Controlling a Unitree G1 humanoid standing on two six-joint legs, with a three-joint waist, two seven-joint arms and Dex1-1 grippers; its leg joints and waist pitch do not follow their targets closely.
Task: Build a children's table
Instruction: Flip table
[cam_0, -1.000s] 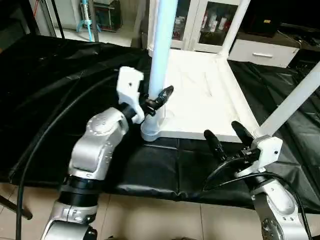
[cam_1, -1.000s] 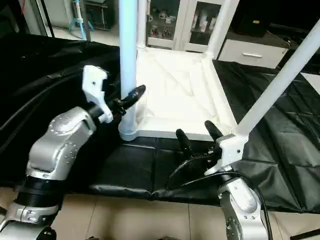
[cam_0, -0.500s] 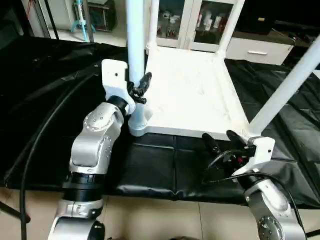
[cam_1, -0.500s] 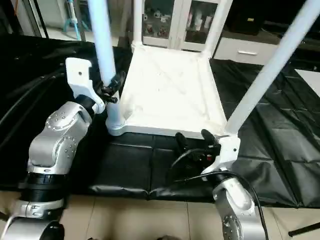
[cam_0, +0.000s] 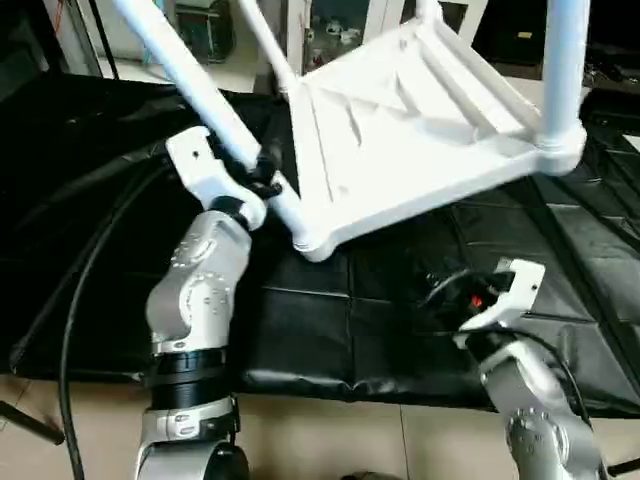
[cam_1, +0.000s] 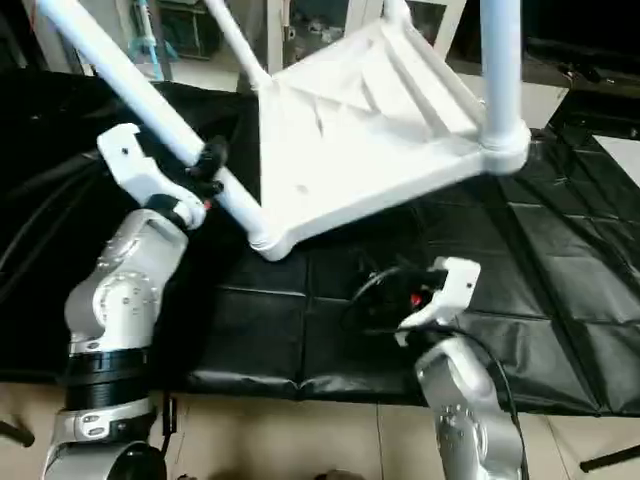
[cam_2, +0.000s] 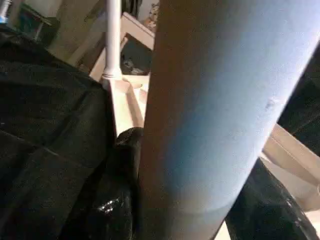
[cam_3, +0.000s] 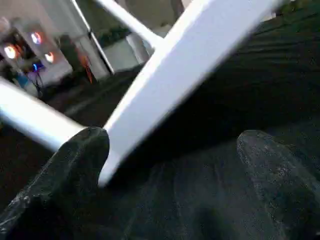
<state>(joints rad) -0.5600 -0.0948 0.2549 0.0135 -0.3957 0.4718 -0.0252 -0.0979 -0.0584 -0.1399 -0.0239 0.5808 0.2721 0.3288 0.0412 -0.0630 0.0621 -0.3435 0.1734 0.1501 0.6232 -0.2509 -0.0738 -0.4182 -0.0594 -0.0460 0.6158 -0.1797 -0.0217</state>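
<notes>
The children's table is upside down and tipped up off the black mat, because the left gripper is clamped round the leg just above its corner socket, looks like it's levering the whole thing over. The right gripper sits spread wide and empty under the raised edge, probably ready to catch it.

It looks like a room in a home: a tiled floor, and a white cabinet at the top.
</notes>
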